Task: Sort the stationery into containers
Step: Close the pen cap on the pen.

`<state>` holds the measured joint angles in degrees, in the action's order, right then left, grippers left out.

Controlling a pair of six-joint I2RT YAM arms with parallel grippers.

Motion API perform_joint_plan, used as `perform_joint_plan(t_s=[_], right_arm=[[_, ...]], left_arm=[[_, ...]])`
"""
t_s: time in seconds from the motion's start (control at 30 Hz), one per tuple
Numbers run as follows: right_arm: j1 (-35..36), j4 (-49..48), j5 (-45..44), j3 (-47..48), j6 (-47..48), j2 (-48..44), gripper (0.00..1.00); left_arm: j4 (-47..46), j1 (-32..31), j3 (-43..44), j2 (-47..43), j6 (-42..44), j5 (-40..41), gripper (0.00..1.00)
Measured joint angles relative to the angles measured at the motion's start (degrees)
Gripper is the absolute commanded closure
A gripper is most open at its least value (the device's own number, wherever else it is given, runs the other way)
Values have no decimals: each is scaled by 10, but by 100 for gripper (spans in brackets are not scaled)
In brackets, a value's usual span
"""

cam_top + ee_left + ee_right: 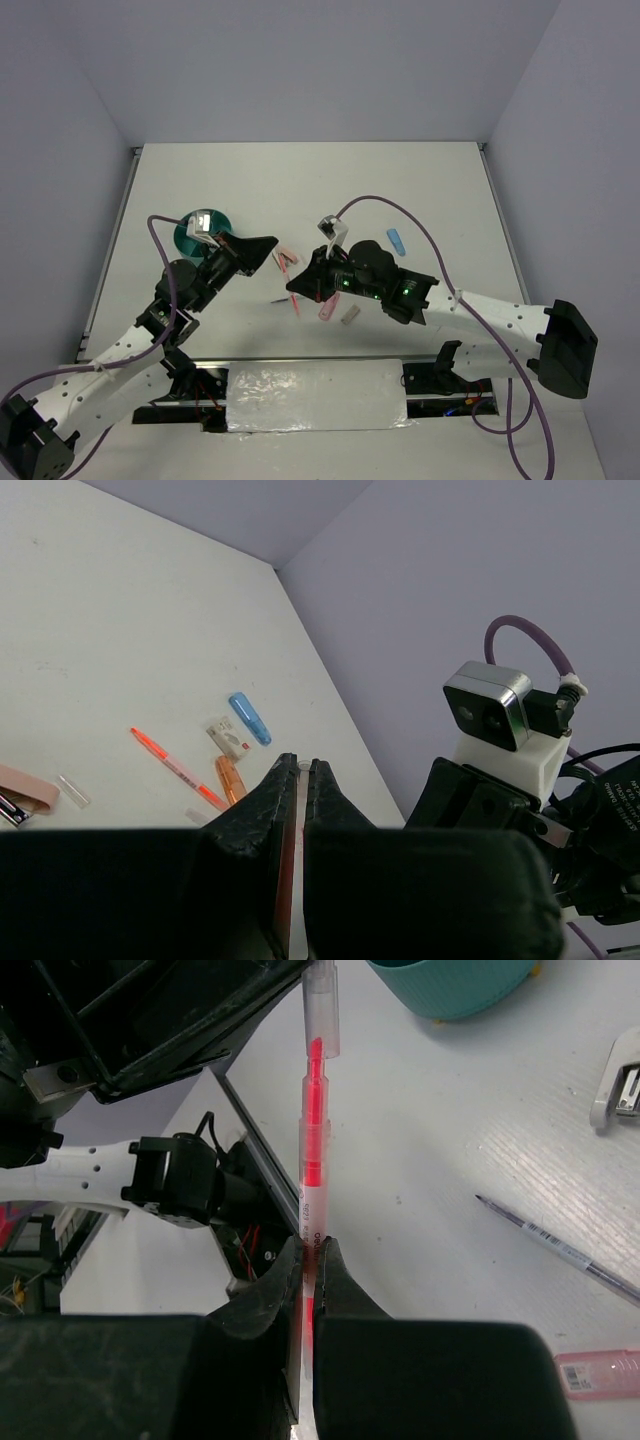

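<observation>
Between my left gripper (pixel 300 780) and right gripper (pixel 311 1252), each clamped on it, spans a pen (pixel 312 1130); mistimed release could drop it.

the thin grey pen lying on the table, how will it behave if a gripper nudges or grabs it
The thin grey pen looks round and slim, lying flat on the table, so a sideways nudge would probably roll it. It looks rigid and light, so it should lift without sagging. Its narrow, smooth barrel might slip or pivot if pinched off-centre.

Far table (pixel 300 180) open, left arm (pixel 180 285) (raised) covering organiser (pixel 184 238)
</observation>
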<state>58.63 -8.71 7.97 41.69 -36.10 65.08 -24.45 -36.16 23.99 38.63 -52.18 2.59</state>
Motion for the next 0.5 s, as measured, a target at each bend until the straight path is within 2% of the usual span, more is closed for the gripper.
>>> perform_joint_plan(t_s=[0.5], right_arm=[[0,36,-23,31,28,0,100]], left_arm=[[-13,0,-10,-9,-35,-13,100]])
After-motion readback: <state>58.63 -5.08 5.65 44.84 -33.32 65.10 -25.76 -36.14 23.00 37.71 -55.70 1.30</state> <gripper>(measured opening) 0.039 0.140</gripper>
